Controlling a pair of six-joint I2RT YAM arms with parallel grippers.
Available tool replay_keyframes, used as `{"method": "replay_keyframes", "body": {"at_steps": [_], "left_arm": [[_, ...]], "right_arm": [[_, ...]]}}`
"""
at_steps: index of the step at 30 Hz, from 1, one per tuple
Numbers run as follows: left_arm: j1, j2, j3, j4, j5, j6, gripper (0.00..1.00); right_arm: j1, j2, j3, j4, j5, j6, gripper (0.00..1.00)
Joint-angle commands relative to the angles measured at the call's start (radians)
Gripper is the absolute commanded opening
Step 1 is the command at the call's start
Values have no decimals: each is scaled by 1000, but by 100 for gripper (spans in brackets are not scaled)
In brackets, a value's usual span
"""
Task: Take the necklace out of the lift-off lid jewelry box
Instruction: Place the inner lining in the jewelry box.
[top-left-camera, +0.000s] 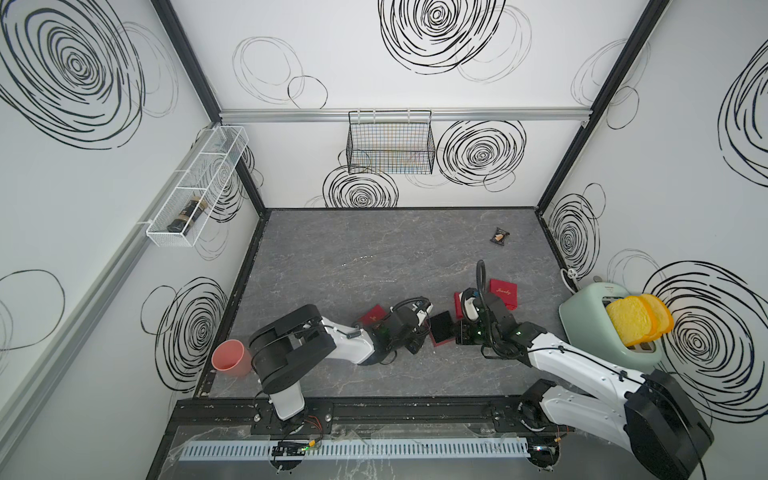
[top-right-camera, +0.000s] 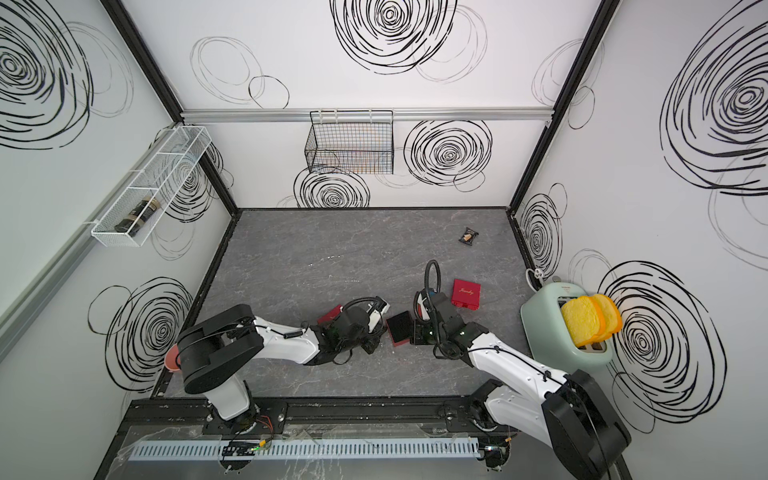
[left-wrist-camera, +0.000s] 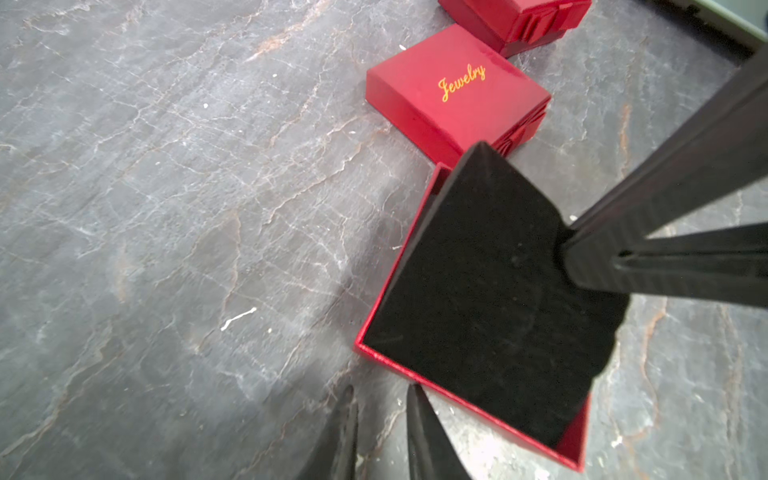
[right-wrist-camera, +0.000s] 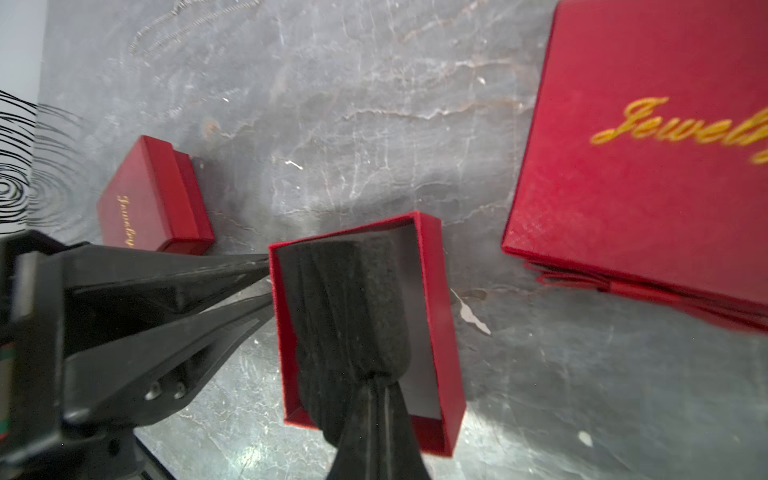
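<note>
The open red jewelry box (right-wrist-camera: 444, 332) is sitting near the front of the desk (top-left-camera: 415, 374), its black velvet pad (right-wrist-camera: 345, 316) tilting up out of it. At the box's 3 o'clock, the right end effector (right-wrist-camera: 376, 378) is pinching the pad's edge, clamped tight. At 9 o'clock, the left end effector (right-wrist-camera: 270, 276) is standing slightly parted, gripping nothing, with its tips against the box's outer wall. Farther off at 11 o'clock, what appears to be the necklace (top-left-camera: 357, 259), a thin pale chain, is lying on the desk, well apart from both.

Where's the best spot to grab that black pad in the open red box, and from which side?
Its raised edge, pinched from the right arm's side. The black pad tilts up out of the red base there, both faces exposed; the opposite edge sits down inside. The right gripper is shut there.
</note>
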Motion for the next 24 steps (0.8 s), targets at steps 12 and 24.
{"method": "replay_keyframes", "body": {"at_steps": [12, 24], "left_arm": [[3, -16, 6, 30, 4, -9, 25], [3, -31, -8, 29, -14, -6, 26]], "right_arm": [[77, 29, 139, -118, 97, -43, 31], [111, 56, 228, -207, 202, -76, 43]]}}
